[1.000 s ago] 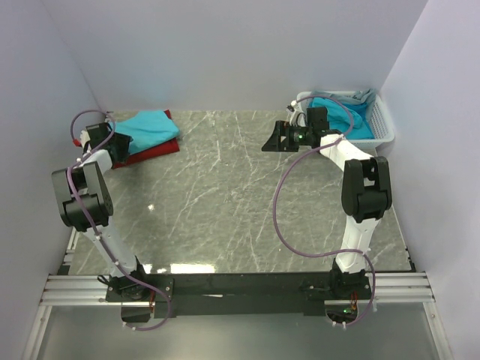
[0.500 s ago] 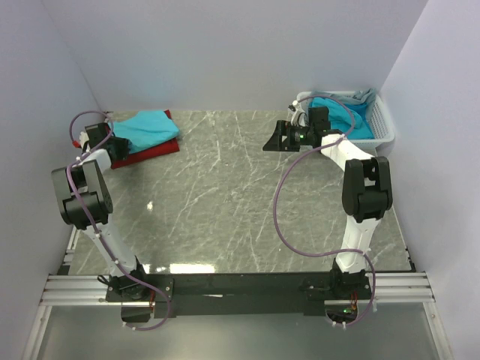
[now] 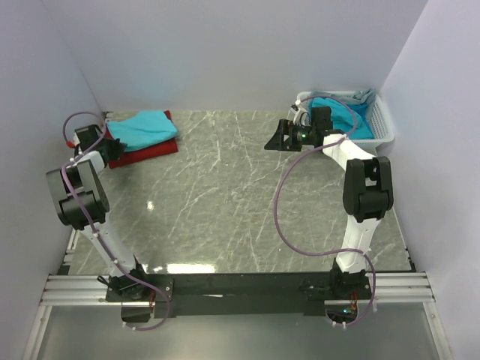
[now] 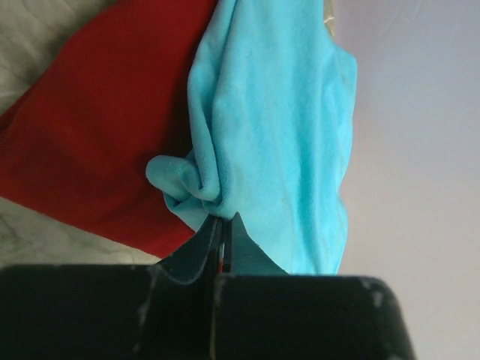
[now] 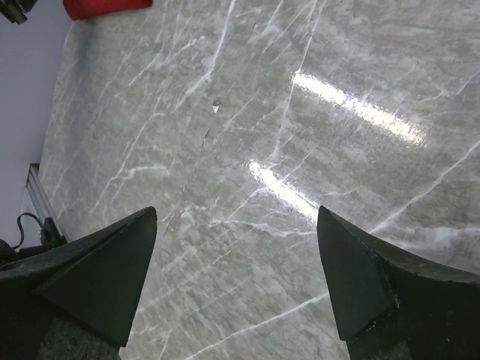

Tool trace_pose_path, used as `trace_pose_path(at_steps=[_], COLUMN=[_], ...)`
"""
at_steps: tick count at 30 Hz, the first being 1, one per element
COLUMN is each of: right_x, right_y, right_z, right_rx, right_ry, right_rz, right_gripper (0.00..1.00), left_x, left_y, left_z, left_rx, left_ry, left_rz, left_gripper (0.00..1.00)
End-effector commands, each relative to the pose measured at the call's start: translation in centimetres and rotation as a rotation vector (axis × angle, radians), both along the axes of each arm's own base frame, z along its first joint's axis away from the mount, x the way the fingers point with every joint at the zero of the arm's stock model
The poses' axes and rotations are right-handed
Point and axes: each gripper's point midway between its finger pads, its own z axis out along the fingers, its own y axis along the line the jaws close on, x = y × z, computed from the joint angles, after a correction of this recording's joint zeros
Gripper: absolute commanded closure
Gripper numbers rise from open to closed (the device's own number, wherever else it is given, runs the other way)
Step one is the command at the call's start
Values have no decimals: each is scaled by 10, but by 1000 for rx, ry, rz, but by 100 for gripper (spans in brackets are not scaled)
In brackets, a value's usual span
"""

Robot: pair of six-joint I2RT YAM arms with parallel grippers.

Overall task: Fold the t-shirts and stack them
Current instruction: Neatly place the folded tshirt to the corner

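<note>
A folded turquoise t-shirt lies on a folded red t-shirt at the back left of the table. In the left wrist view the turquoise shirt bunches into a small knot right at my left gripper, whose jaws are shut on that bunched edge, with the red shirt beneath. From above, the left gripper sits at the stack's left end. My right gripper hangs open over bare table, nothing between its fingers. More turquoise cloth fills the basket behind it.
The white slatted basket stands at the back right corner against the wall. Walls close in on the left, back and right sides. A corner of the red shirt shows far off in the right wrist view.
The left gripper has closed and drawn back left to the stack's end, onto the turquoise shirt's edge. The right gripper has drifted slightly right, still open.
</note>
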Motion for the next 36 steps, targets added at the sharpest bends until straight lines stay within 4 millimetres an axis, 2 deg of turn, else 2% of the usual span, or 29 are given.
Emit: trace_pose_path(at_steps=[1,3,7,13,18,20,23,26,29,30,32,33,35,36], right_x=[1,1,1,0,0,0,1,1,1,1,1,0,0,0], right_y=[-2,-2,-2,-1,-2,-1,-2,-2,-1,-2,-2,-2,-2,-2], right_z=[5,5,3,2,0,-1,-1,-1,0,0,0,0,1,2], right_rx=[20,19,20,22,20,19,20,19,22,24,24,23,23,22], right_ry=[-22,-25,-21,-17,-14,-12,-12,-11,-12,-11,-9,-8,-10,-13], right_rz=[6,7,5,7,5,7,6,4,7,6,6,5,5,4], right_gripper=[7,7,6,6,6,6,6,6,6,6,6,6,6,6], left_x=[9,10,11,21,27,26,21,11,-1,-2,-10,-14,-26,-30], left_y=[13,18,23,13,11,17,32,48,52,53,48,47,48,50], left_z=[31,43,54,62,85,99,108,102,74,66,37,29,15,17], left_rx=[59,87,116,81,82,104,130,146,132,129,91,77,80,102], left_ry=[-88,-105,-123,-162,-217,-241,-245,-226,-149,-129,-58,-33,14,18], left_rz=[-29,-46,-87,-193,-237,-234,-217,-197,-195,-200,-220,-225,-211,-199], left_gripper=[100,100,100,100,100,100,99,99,98,94,75,70,62,59])
